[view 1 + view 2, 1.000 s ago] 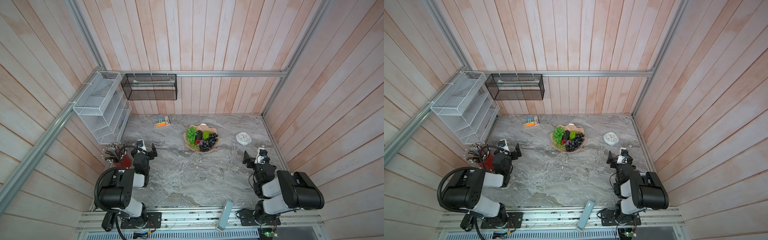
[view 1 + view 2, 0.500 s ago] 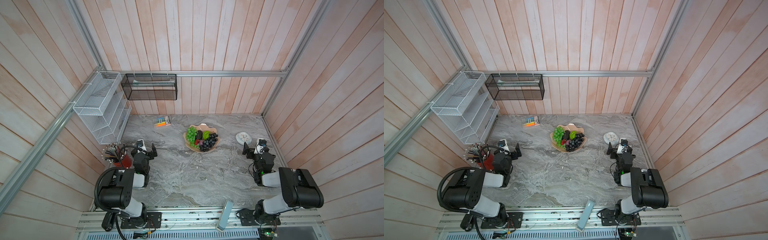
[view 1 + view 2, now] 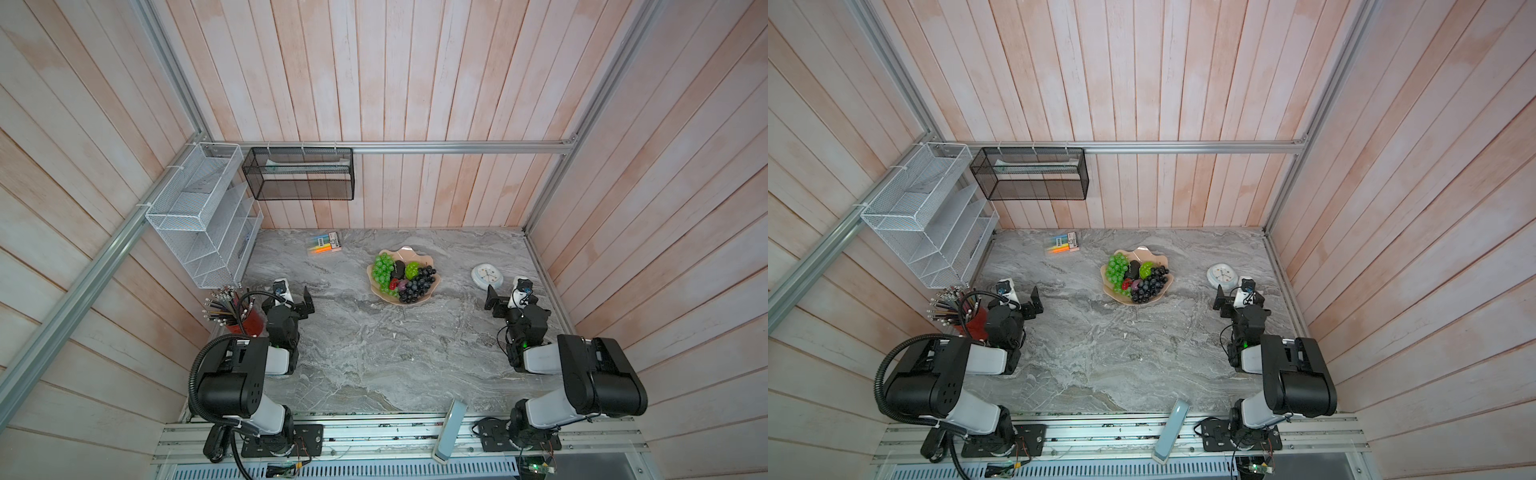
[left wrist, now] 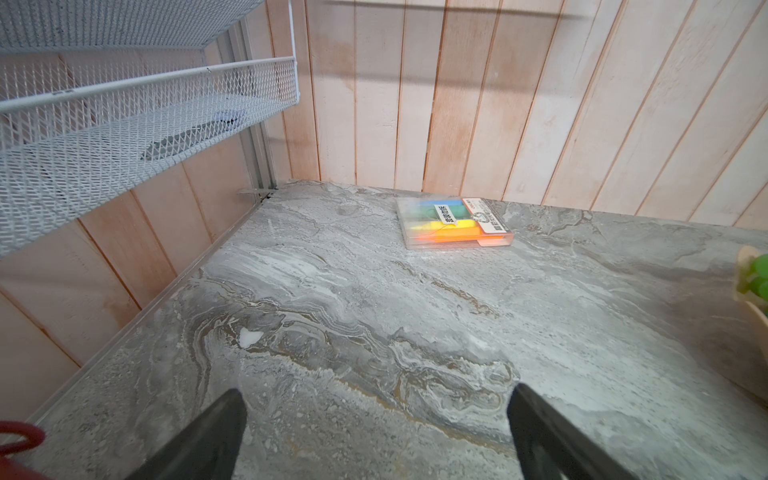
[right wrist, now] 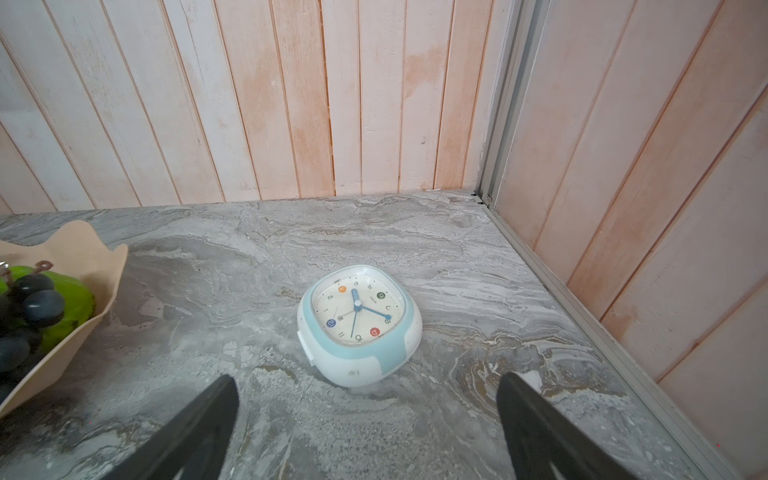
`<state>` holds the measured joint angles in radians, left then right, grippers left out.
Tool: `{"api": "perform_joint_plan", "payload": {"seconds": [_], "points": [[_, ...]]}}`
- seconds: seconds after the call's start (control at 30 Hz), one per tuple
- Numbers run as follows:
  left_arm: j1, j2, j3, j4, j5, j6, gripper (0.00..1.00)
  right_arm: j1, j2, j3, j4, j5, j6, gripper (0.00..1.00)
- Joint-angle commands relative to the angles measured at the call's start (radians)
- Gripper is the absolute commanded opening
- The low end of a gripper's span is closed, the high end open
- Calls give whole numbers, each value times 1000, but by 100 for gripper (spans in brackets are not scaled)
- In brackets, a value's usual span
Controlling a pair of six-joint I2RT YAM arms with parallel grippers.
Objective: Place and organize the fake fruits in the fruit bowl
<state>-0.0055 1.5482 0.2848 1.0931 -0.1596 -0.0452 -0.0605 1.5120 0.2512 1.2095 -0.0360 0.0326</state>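
The plastic fake fruits (image 3: 400, 275) lie in the scalloped peach-pink fruit bowl (image 3: 404, 252), and the right gripper (image 3: 503, 296) (spread empty, like the left gripper (image 4: 376, 390)) has just drifted toward the white-blue clock (image 3: 486, 276) right of the bowl, so the task seems done.

fruit bowl (image 3: 404, 252): peach | bumpy ball (image 3: 412, 269): bright green | table (image 3: 374, 353): grey (marbled veins) | clock (image 5: 359, 324): white, pale-blue

Bare marble tabletop (image 3: 374, 353) lay open across middle and front, from the left gripper (image 3: 297, 302) over to the right gripper (image 3: 505, 301). The fruit bowl (image 3: 404, 251) stood mid-back with clear stone round it; the clock (image 3: 486, 276) lay just ahead of the right gripper. A pencil cup (image 3: 251, 326) crowded the left gripper's outer side, a mesh rack (image 3: 199, 224) overhanging that corner.
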Motion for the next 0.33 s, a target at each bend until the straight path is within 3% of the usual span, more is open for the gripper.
{"api": "perform_joint_plan", "payload": {"seconds": [0.0, 0.3], "points": [[2, -6, -8, 39, 11, -2, 100, -5, 7, -3, -12, -11, 0, 98], [2, -2, -2, 32, 12, -1, 100, -4, 7, -3, -11, -10, 0, 98]]}}
